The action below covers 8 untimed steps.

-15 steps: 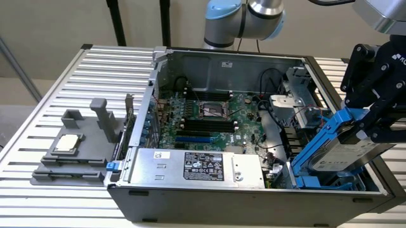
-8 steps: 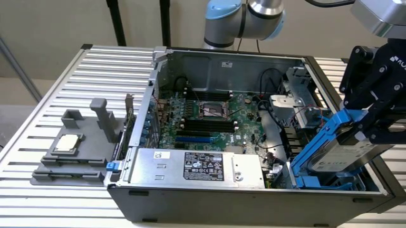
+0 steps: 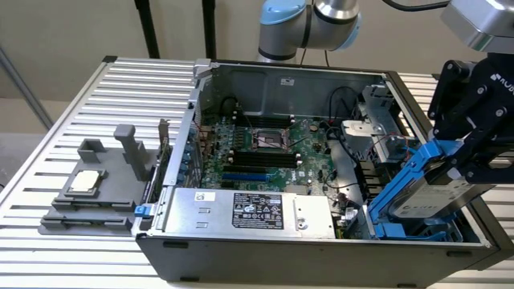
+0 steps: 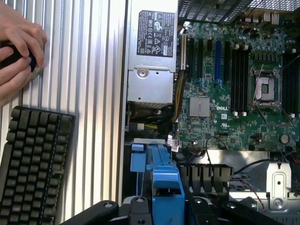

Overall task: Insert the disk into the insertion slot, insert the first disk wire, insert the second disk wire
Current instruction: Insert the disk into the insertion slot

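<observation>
1. At the exterior view's right, above the near corner of the open computer case (image 3: 321, 259), we see the black jaws closed on the disk (image 3: 440, 194). They grip its upper end and are held part-way apart by its width.
2. We find the disk tilted, label face toward the camera, with its bright blue carrier (image 3: 401, 180) running along its edge.
3. Its lower end reaches down to the insertion slot (image 3: 418, 232), which sits inside the case at that corner; whether the two touch we cannot tell.
4. Beside the slot, toward the exterior view's left, lies the silver power supply (image 3: 249, 211) with its black label, and beyond it the motherboard (image 3: 265, 144).
5. On the ribbed bench (image 3: 48, 259), to the exterior view's left of the case, stands a grey fixture (image 3: 96, 192) with upright posts — well apart from the disk.
6. From the wrist view we see the blue carrier between the jaws, a black keyboard (image 4: 33, 164) on the bench, and a person's hands (image 4: 21, 37) closed round a small dark object (image 4: 14, 56).
</observation>
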### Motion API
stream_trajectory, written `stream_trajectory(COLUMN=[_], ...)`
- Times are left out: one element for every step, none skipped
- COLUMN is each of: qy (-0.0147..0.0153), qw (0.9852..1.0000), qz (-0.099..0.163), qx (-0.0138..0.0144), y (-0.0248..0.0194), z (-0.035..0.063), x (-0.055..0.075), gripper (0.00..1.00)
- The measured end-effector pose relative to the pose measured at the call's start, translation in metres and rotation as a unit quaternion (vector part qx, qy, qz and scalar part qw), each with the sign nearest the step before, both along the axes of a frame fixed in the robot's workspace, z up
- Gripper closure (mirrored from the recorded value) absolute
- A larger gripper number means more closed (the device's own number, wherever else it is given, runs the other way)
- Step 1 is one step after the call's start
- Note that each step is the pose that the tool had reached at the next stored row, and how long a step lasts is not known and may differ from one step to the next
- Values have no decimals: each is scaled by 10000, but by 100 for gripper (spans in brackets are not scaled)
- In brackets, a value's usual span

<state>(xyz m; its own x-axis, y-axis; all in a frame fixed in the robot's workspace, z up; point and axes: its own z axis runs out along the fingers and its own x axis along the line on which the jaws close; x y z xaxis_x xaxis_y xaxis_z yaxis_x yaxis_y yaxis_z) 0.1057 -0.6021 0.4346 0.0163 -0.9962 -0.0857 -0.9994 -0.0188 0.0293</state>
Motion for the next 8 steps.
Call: stream_trajectory(qy=[0,0,0,0,0,0,0,0], qw=[10000,10000,10000,10000,10000,10000,10000,10000], qz=[4,7,11,15,19,24,28,32], qx=[0,1,0,0,0,0,1,0], y=[1,3,4,5,7,8,8,8], z=[-3,-6,-9,-11,-15,-17,-18,-18], x=[0,0,0,0,0,0,0,0], gripper=[68,68,68,68,68,68,68,68])
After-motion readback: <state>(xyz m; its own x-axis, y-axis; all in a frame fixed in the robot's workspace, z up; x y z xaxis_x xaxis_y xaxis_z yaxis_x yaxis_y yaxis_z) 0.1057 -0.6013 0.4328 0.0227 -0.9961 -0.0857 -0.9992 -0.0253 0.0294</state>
